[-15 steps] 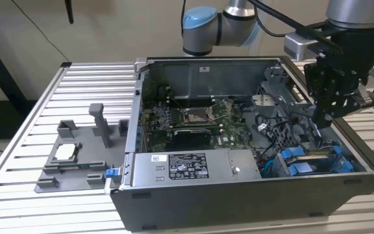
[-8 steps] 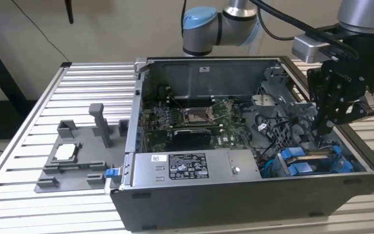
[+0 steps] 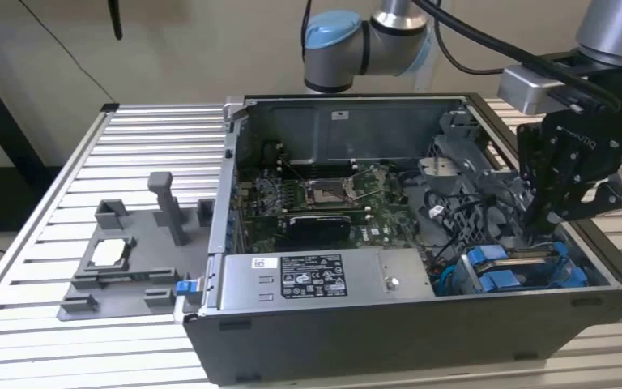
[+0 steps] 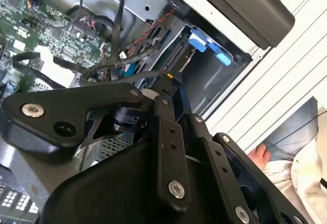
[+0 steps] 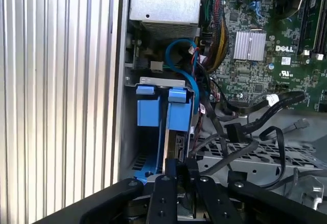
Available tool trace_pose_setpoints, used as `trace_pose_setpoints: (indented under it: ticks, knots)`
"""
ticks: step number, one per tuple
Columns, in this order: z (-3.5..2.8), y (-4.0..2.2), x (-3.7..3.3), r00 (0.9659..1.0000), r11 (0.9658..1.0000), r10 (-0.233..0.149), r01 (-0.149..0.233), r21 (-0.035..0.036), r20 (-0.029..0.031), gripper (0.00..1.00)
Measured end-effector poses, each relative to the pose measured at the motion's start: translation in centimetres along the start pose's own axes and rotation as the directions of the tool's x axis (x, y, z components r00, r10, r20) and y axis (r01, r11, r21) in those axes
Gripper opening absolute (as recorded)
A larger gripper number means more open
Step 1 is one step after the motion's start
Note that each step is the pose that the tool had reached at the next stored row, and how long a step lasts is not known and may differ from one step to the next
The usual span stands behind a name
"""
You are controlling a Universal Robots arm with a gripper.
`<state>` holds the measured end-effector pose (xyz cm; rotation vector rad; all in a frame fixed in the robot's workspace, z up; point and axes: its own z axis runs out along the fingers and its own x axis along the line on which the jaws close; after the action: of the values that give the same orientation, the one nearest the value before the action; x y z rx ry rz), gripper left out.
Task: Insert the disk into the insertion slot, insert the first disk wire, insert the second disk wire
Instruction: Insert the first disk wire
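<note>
**A:** Largest item?
**B:** Table [image 3: 149, 138]: ribbed aluminium slats, beneath the computer case [image 3: 398, 340]. The case is a dark sheet-metal box with its side panel off.

**A:** Contents of the case?
**B:** Motherboard [image 3: 343, 203]: green, flat, densely studded, on the case floor. Power-supply box [image 3: 311, 279]: long, grey, labelled, along one case wall. Fixture tray [image 3: 127, 271]: grey moulded plastic with upright posts, outside the case on the exterior view's left.

**A:** Task items?
**B:** Insertion slot [image 5: 153, 83]: grey sheet-metal cage with blue plastic fittings, in a corner of the case. The disk [image 5: 176, 142]: flat and rigid, seen edge-on in its blue carrier, standing fully down in that slot. Gripper [image 5: 178, 163]: black jointed links, reaching into that same corner. Its fingers [image 5: 193, 169] are drawn in on a wire's black connector, pinching it.

**A:** Step in hand?
**B:** Judged as a later one, plugging in a wire. The wires [image 5: 255, 116] are thin and limp, one held by its end in the gripper, apparently unplugged.

**A:** Requirement?
**B:** By my estimate, a square, straight push. A hard plastic connector in its socket leaves little slack.
</note>
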<state>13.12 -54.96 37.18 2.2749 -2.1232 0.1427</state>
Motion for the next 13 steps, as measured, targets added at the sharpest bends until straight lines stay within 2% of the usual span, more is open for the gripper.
trace_pose_setpoints:
  ticks: [2,3,5,6,7,13]
  knots:
    - [0.20,-0.31,0.17,1.0000,1.0000,0.000,0.000,-0.0033,0.0045,0.19]
    - [0.30,-0.49,0.24,0.9999,1.0000,0.000,0.000,-0.0030,0.0105,0.19]
    - [0.43,-0.75,0.35,0.9996,1.0000,0.001,-0.001,-0.0019,0.0283,0.19]
    - [0.50,-0.87,0.40,0.9992,1.0000,0.002,-0.001,-0.0011,0.0400,0.19]
    - [0.57,-0.94,0.44,0.9989,1.0000,0.002,-0.002,-0.0010,0.0467,0.19]
    - [1.05,-1.47,0.57,0.9978,1.0000,0.003,-0.002,-0.0084,0.0656,0.19]
